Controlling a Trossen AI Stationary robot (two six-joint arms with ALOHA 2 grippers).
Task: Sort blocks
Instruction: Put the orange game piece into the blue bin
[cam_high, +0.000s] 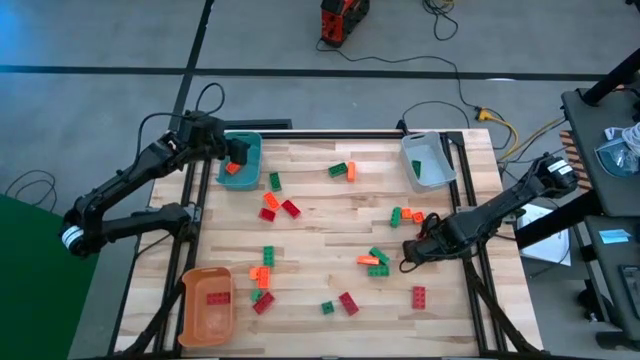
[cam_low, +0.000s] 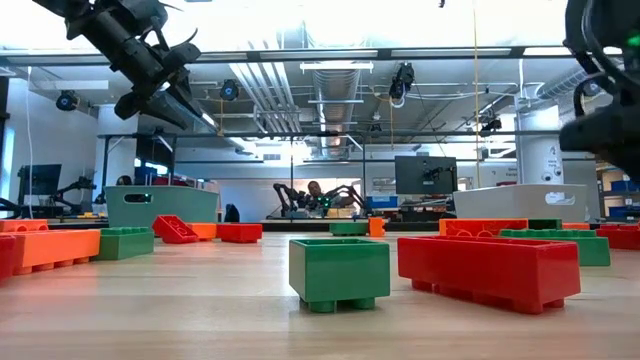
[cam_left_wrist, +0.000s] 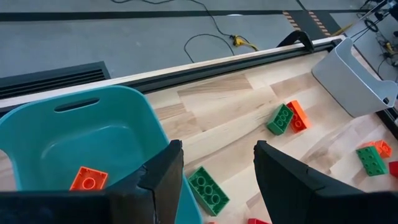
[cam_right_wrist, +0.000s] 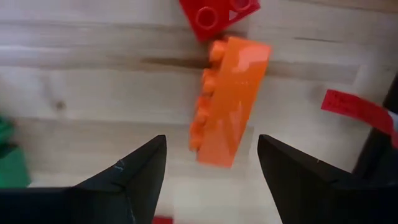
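Observation:
Red, orange and green blocks lie scattered on the wooden table (cam_high: 330, 225). My left gripper (cam_high: 238, 152) hangs open above the teal bin (cam_left_wrist: 74, 137), on whose floor one orange block (cam_left_wrist: 89, 178) lies. A green block (cam_left_wrist: 208, 190) lies on the table just beside that bin. My right gripper (cam_high: 408, 250) is open and low over the table at the right. An orange block (cam_right_wrist: 230, 102) lies on its side ahead of its fingers (cam_right_wrist: 134, 171), with a red block (cam_right_wrist: 217, 15) beyond. Neither gripper holds anything.
A grey bin (cam_high: 428, 160) stands at the far right with green inside. An orange bin (cam_high: 207, 305) at the near left holds a red block. Green and orange blocks (cam_high: 377, 260) cluster next to my right gripper. Cables lie on the floor beyond the table's far edge.

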